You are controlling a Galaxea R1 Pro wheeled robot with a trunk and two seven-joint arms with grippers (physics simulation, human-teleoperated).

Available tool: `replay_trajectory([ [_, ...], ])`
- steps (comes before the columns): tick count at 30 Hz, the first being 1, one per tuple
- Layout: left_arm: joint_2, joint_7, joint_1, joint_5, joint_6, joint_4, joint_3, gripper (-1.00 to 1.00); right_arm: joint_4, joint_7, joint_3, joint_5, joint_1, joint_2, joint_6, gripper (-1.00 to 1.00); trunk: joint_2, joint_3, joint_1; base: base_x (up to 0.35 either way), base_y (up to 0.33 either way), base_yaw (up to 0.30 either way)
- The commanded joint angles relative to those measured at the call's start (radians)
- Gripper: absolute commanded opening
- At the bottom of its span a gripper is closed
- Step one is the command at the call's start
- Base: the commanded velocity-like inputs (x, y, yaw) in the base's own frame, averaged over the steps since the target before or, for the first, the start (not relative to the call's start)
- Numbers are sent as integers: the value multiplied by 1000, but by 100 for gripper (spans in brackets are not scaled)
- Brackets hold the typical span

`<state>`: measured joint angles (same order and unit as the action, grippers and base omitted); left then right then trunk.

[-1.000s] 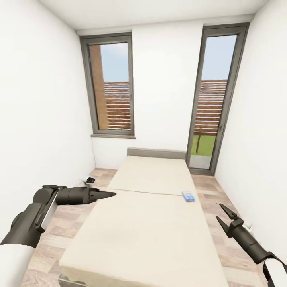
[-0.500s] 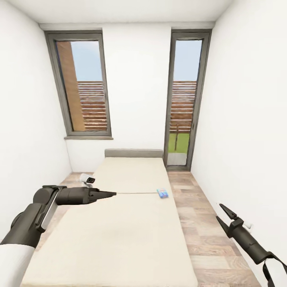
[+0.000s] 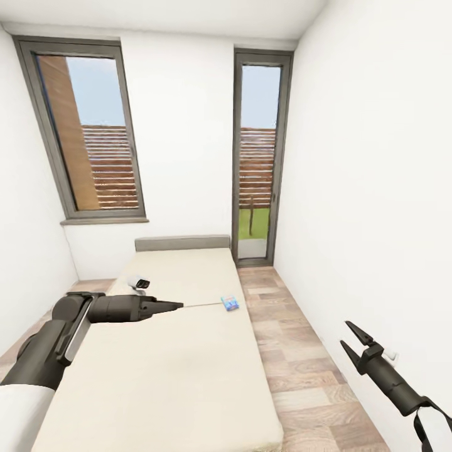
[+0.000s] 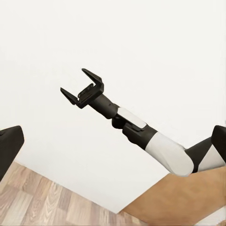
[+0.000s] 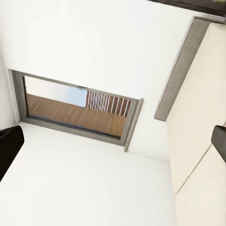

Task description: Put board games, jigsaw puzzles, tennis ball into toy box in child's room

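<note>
Cream mattress bed (image 3: 169,370), flat blue box (image 3: 230,304); right hand (image 3: 353,342) spread, left hand (image 3: 177,306) spread too.

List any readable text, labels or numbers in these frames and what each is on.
No text can be read.
Light-blue game box on the bed: has print, too small and blurred to read.
White object at the bed's far left edge: no legible marking.
Walls, windows, both arms: no writing visible.

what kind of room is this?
Likely a narrow bedroom: a long bed with a cream mattress, wood-plank floor, a tall window and a glazed door. A light-blue board game lies on the bed.
</note>
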<state>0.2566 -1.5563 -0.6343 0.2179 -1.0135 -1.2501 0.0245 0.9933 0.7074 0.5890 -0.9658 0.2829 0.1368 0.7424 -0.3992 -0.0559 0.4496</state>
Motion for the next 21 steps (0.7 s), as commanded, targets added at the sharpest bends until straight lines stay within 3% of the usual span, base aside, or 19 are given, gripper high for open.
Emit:
replay_trajectory([
  [1, 1, -3, 0, 1, -10, 0, 2, 100, -1, 1, 2, -2, 1, 0, 6, 100, -1, 0, 0, 0, -4, -279],
  [7, 1, -3, 0, 1, -10, 0, 2, 100, 4, 0, 1, 5, 1, 0, 5, 100, -1, 0, 0, 0, -2, -226],
  [16, 1, 19, 0, -8, -12, 13, -3, 100, 19, -27, -8, 17, 0, 0, -1, 100, -1, 0, 0, 0, 0, -48],
  [20, 1, 81, 0, -18, -13, 17, -11, 100, 43, -77, -24, 59, 3, -1, 2, 100, -1, 0, 0, 0, 0, -7],
  [21, 1, 129, 0, -21, -13, 18, -17, 100, 69, -116, -39, 99, 6, -1, 4, 100, -1, 0, 0, 0, 0, -3],
])
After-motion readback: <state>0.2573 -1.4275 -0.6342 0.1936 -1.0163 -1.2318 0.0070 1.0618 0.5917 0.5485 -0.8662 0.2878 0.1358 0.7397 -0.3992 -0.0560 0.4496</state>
